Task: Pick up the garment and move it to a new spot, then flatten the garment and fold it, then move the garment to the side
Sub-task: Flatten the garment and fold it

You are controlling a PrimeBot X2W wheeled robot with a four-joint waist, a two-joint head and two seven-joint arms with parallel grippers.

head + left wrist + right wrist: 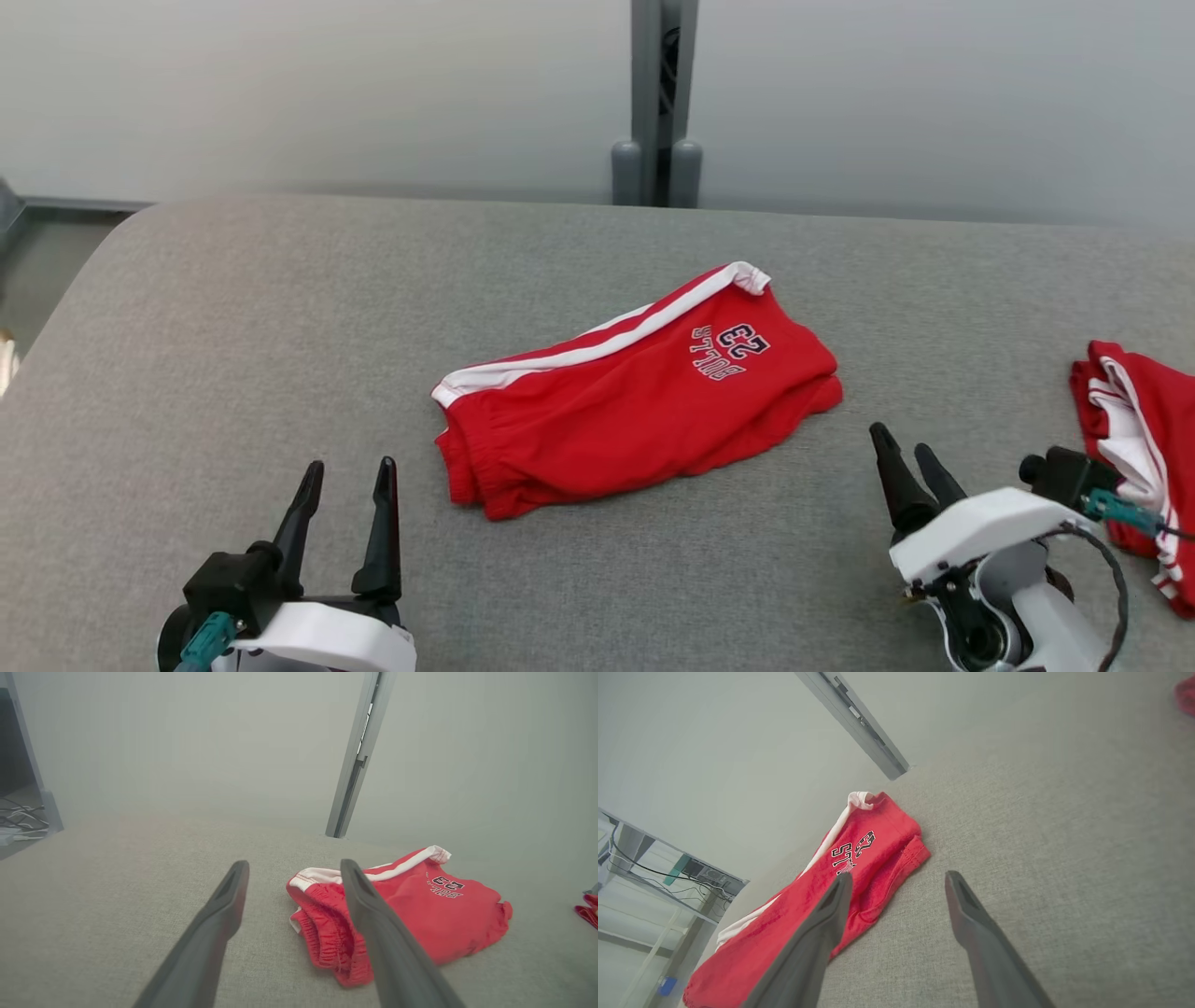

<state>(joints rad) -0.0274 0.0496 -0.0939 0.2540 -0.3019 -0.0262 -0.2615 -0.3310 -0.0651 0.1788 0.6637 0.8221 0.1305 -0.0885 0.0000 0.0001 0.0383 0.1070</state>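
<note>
A pair of red shorts [635, 401] with a white side stripe lies folded at the middle of a grey cloth-covered surface [233, 327], with a grey post [656, 103] behind the far edge. A second red-and-white garment [1153, 411] sits at the right edge, just beside the right gripper [901, 441]. The right gripper and the left gripper [350, 467] both hang near the front, fingers spread wide and empty, clear of the shorts.

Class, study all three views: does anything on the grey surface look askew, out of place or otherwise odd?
The red shorts lie folded but slanted across the grey surface, their print upside down in the head view. A second red garment sits bunched at the right edge. Nothing looks spilled or damaged.
</note>
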